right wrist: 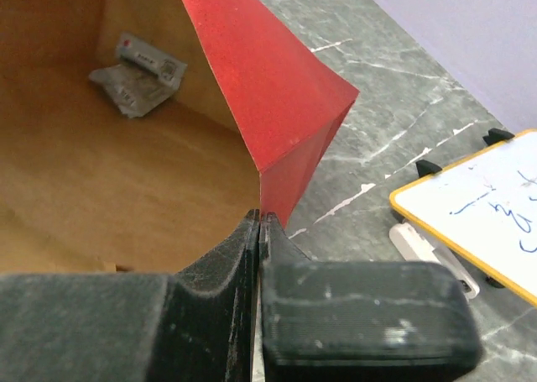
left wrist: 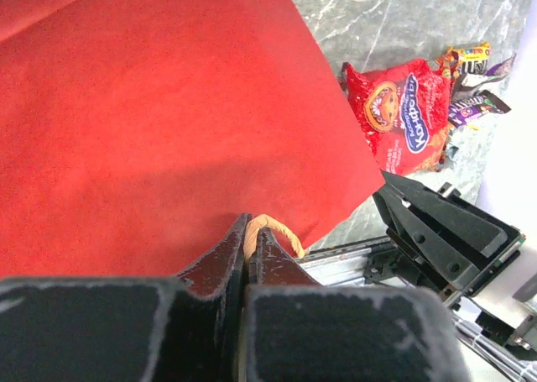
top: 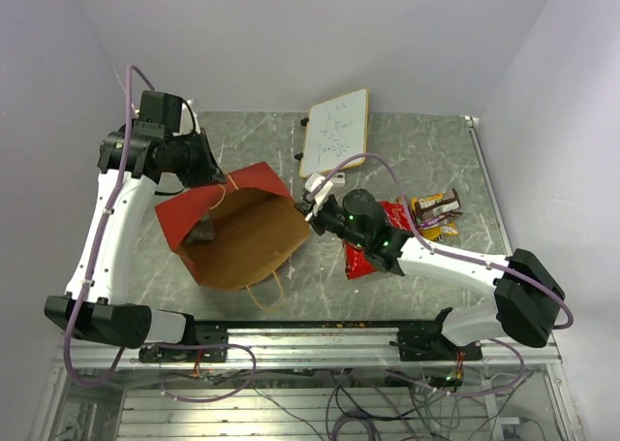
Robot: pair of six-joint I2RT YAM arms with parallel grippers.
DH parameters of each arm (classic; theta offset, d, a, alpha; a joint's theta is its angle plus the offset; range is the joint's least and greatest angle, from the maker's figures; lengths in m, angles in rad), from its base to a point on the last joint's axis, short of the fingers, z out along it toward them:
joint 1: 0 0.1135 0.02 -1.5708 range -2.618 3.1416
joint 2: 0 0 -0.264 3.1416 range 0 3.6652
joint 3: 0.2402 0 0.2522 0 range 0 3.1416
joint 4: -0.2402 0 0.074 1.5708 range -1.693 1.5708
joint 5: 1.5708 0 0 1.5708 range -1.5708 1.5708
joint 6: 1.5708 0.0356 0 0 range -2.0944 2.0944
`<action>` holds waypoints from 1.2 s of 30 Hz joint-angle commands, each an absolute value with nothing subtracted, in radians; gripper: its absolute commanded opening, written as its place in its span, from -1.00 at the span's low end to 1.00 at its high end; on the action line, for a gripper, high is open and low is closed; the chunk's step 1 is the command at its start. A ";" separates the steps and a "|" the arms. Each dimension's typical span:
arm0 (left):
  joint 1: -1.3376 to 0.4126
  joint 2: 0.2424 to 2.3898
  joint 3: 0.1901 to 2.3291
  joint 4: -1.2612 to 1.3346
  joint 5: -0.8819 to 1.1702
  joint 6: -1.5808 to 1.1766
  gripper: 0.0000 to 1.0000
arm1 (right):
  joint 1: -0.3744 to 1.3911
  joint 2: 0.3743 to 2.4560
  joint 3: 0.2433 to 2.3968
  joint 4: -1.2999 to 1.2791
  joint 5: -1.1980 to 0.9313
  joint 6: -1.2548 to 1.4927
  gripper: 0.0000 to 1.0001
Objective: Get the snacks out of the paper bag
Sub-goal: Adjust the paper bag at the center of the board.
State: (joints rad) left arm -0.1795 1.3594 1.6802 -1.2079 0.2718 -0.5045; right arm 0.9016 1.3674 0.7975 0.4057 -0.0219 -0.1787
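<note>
The paper bag (top: 237,233) lies on the table with its mouth open toward the camera, red outside, brown inside. My left gripper (left wrist: 249,227) is shut on the bag's twisted handle (left wrist: 277,229) at its far rim. My right gripper (right wrist: 260,218) is shut on the bag's right rim (right wrist: 277,189). One silver snack (right wrist: 138,73) lies deep inside the bag; it also shows in the top view (top: 201,232). The red cookie packet (top: 373,242) and several candy bars (top: 436,213) lie on the table to the right, also in the left wrist view (left wrist: 401,117).
A small whiteboard (top: 336,129) with a yellow frame lies at the back of the table; a white marker (right wrist: 432,248) lies beside it. The bag's second handle (top: 266,288) loops toward the table's front rail (top: 310,336).
</note>
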 commanded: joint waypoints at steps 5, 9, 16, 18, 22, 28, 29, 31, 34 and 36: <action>-0.176 1.163 1.447 -1.168 0.198 -0.532 -0.86 | 0.915 1.366 0.760 0.529 0.054 -0.206 -1.00; -0.176 1.062 1.299 -1.099 0.262 -0.600 -0.86 | 0.915 1.376 0.743 0.525 0.037 -0.246 -1.00; -0.176 1.037 1.224 -1.034 0.349 -0.686 -0.86 | 0.914 1.316 0.800 0.363 0.030 -0.295 -0.08; -0.176 1.035 1.210 -1.024 0.353 -0.690 -0.86 | 0.915 1.278 0.782 0.334 0.033 -0.363 0.14; -0.176 1.028 1.206 -1.042 0.353 -0.684 -0.86 | 0.916 1.192 0.812 0.152 -0.014 -0.445 0.72; -0.176 1.024 1.201 -1.023 0.348 -0.697 -0.86 | 0.919 1.073 0.885 -0.079 -0.112 -0.423 1.00; -0.176 1.027 1.202 -1.017 0.349 -0.700 -0.86 | 0.920 1.055 0.894 -0.095 -0.119 -0.422 1.00; -0.176 1.034 1.207 -1.010 0.353 -0.704 -0.86 | 0.922 1.035 0.911 -0.118 -0.129 -0.426 1.00; -0.176 1.039 1.229 -1.021 0.353 -0.698 -0.86 | 0.925 1.039 0.948 -0.149 -0.189 -0.453 1.00; -0.176 1.039 1.242 -1.023 0.347 -0.686 -0.86 | 0.931 1.071 0.989 -0.181 -0.267 -0.485 1.00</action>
